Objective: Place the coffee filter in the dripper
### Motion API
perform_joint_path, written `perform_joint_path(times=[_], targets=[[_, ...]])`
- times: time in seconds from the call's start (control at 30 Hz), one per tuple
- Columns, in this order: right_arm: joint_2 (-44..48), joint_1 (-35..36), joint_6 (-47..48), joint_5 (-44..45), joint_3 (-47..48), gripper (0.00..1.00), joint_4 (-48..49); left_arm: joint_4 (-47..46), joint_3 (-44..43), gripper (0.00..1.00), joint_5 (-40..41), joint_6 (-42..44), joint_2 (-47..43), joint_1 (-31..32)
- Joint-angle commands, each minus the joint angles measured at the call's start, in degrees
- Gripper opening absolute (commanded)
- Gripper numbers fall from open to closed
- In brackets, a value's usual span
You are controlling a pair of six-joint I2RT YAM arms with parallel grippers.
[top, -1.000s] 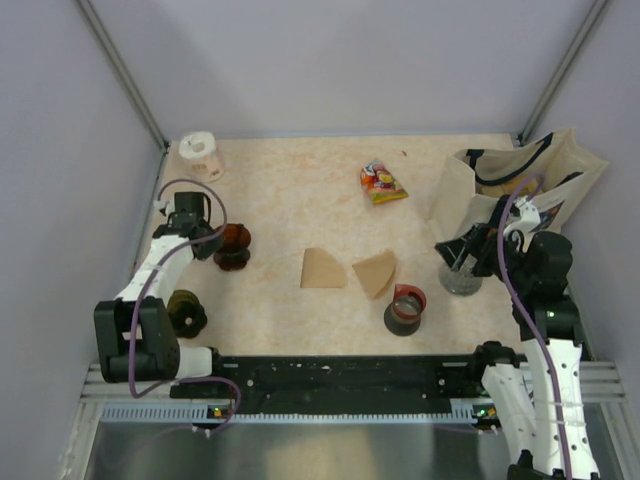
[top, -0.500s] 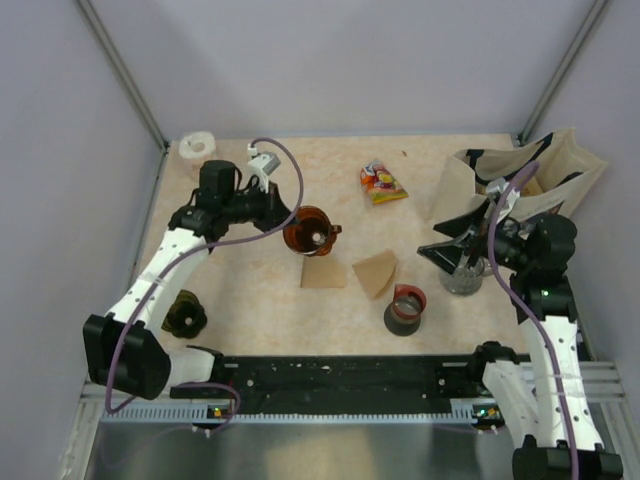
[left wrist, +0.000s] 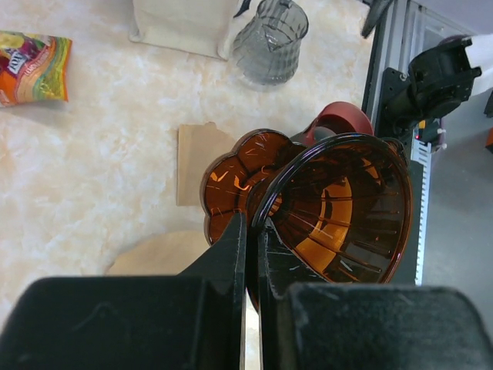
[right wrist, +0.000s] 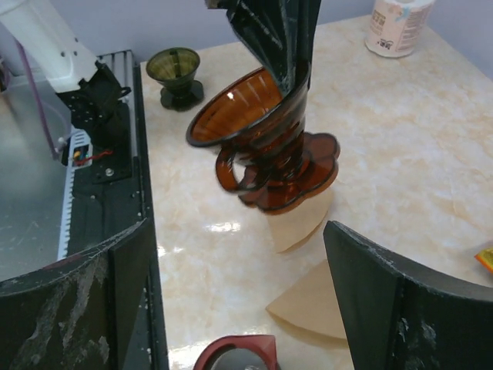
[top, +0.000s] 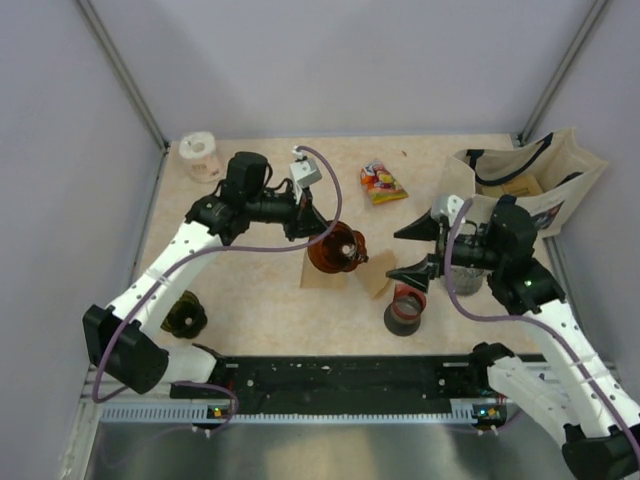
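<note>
While the left claw (top: 322,235) pinches the rim of the dripper (top: 337,249), holding it tipped in the air over the middle of the tabletop (top: 270,190), the right claw (top: 411,252) gapes wide and empty, high above the table near the dripper.

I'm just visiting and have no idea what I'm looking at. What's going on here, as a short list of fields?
Left gripper: shut on the wall of the dripper
Dripper: amber, held tilted above the table, no filter inside
Right gripper: open, empty, facing the dripper
Paper filters: two, flat on the table
Nearby: black cup with red rim
</note>
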State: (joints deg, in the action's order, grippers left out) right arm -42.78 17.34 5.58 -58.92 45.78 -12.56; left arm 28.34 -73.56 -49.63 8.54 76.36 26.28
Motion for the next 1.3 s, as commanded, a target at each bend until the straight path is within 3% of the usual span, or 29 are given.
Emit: perform_joint_path(times=[0.0,0.2,0.63,0.93,1.03,1.13,1.23,1.27], targets=[[-3.6,8.6,7.8,17.1,6.1,0.91,-4.8,1.4,-1.6,0.00,3.0,1.7,-1.2,4.0],[-7.8,18.0,12.0,27.4,8.8,0.87,-9.4,0.8,-2.2,0.00,8.0,-0.3,-1.2,6.1],[-8.3,21.0,14.7,28.7,6.1,0.83,-4.3,0.0,-4.0,0.00,8.7,-3.4,1.4,6.2],[-11.8,23.9,15.3,31.2,6.9,0.68,-4.1,-0.3,-4.0,0.00,6.0,-4.8,1.4,6.3],[-12.0,24.5,15.7,32.0,6.9,0.54,-3.8,0.1,-4.0,0.00,6.0,-4.8,1.5,6.2],[-11.6,24.8,16.2,31.4,6.8,0.30,-3.0,0.7,-4.2,0.00,6.4,-4.8,2.0,6.4],[-10.8,24.8,16.0,30.9,6.3,0.13,-2.1,1.7,-4.7,0.00,6.4,-4.5,2.5,6.9],[-10.5,24.8,15.3,31.4,6.2,0.07,-1.7,1.4,-4.7,0.06,6.6,-4.9,2.5,6.9]])
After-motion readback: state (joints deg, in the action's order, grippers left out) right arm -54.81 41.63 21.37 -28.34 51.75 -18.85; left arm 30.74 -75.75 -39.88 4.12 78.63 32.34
